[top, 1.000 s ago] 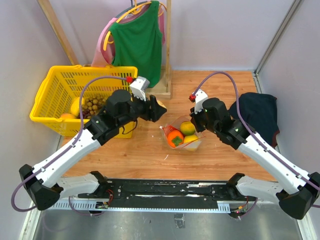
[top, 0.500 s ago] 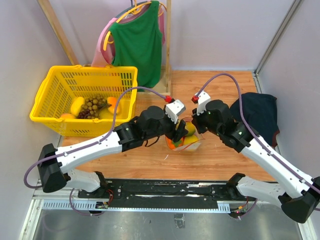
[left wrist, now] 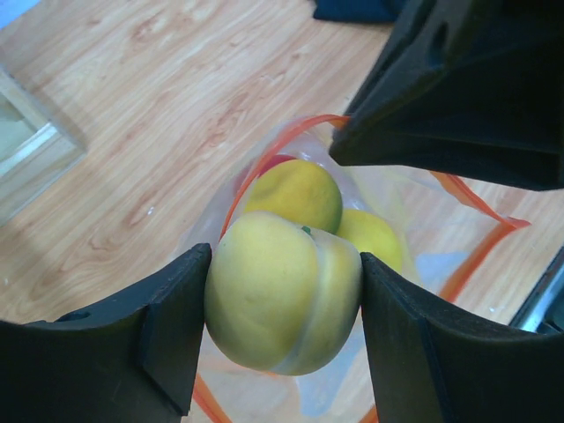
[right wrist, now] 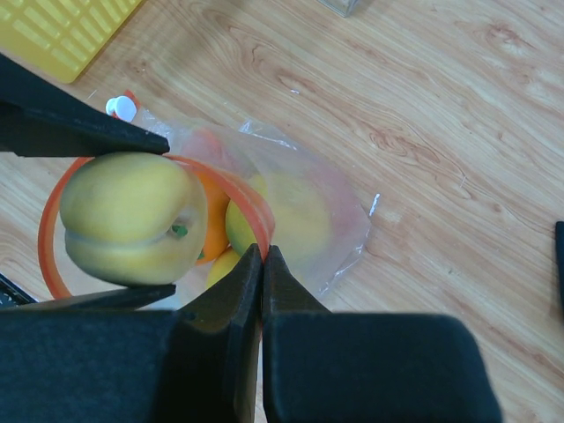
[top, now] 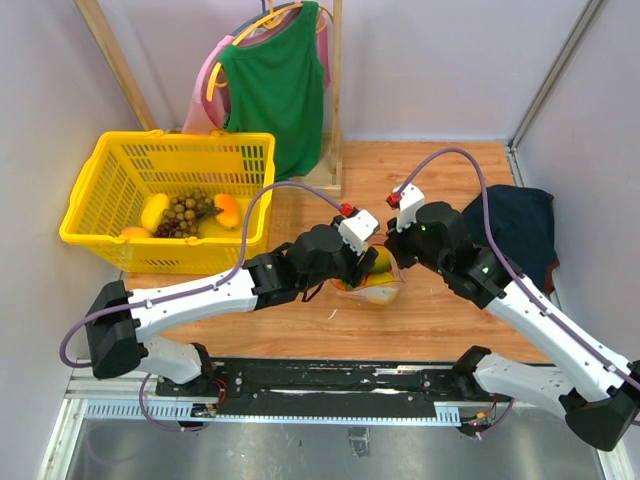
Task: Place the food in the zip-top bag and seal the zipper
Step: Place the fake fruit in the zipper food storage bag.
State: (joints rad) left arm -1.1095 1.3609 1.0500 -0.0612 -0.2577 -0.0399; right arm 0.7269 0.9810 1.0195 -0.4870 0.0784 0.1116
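Left gripper (top: 362, 262), clasping one peach (left wrist: 282, 300), reached one bag (right wrist: 339, 220); right gripper (right wrist: 263, 264) pinches zipper (right wrist: 253, 210).

Bright, even light; blurred foreground jaws.

L claw (left wrist: 284, 330) is gripping yellow peach (left wrist: 278, 291) btwn both fingers, hovering over open bag (left wrist: 423, 256) holding more fruit (left wrist: 295, 194), on wood tabletop (left wrist: 159, 123).
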